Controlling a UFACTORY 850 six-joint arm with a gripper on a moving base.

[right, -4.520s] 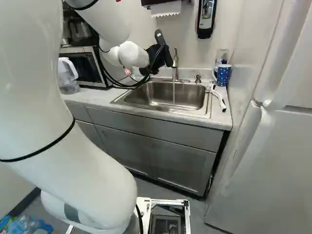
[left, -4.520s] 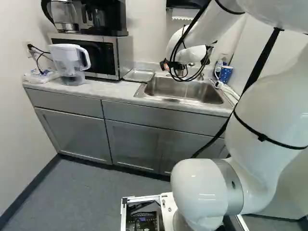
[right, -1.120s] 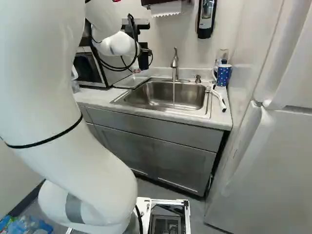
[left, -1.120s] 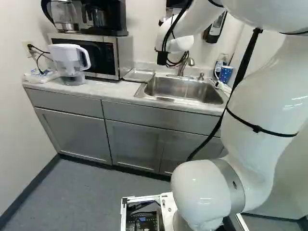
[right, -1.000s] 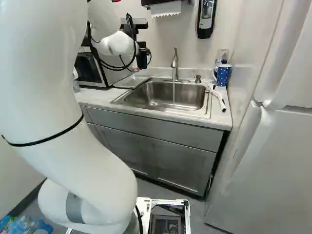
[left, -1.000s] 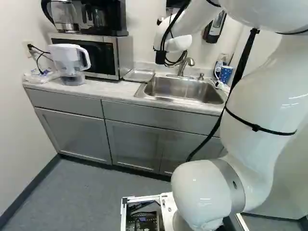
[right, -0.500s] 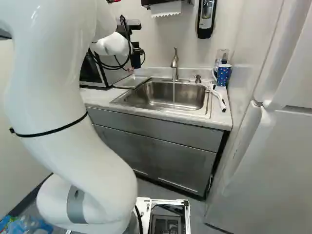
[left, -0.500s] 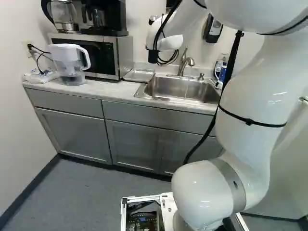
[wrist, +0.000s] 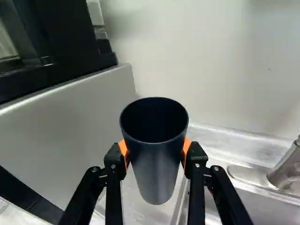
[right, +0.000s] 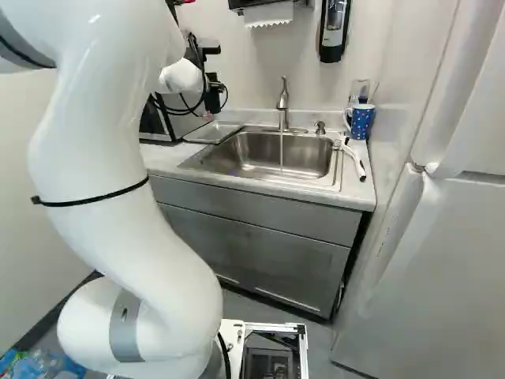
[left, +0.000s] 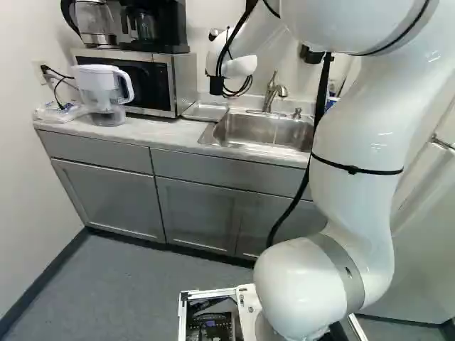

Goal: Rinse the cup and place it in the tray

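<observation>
In the right base view my gripper [right: 214,96] is at the back, above the tray [right: 211,133] at the sink's side; its fingertips are hidden there. The wrist view shows the gripper [wrist: 155,152] shut on the dark cup [wrist: 157,176], an orange pad against each side. The cup's round mouth faces the camera, and its narrower bottom points down over the tray. I cannot make out the cup clearly in the base views. From the faucet [right: 282,103] a thin stream of water runs into the sink [right: 256,154].
Close beside the gripper stands the microwave [left: 131,82], with a coffee maker [left: 153,25] on top. A water pitcher [left: 103,92] is farther along the counter. Beyond the sink are a blue dotted mug [right: 362,120], a white brush [right: 353,158] and a soap pump [right: 319,126].
The arm has swung from the sink's faucet toward the microwave and the tray, carrying the cup, and its wrist has turned. The base, the tray and the faucet have kept their places.
</observation>
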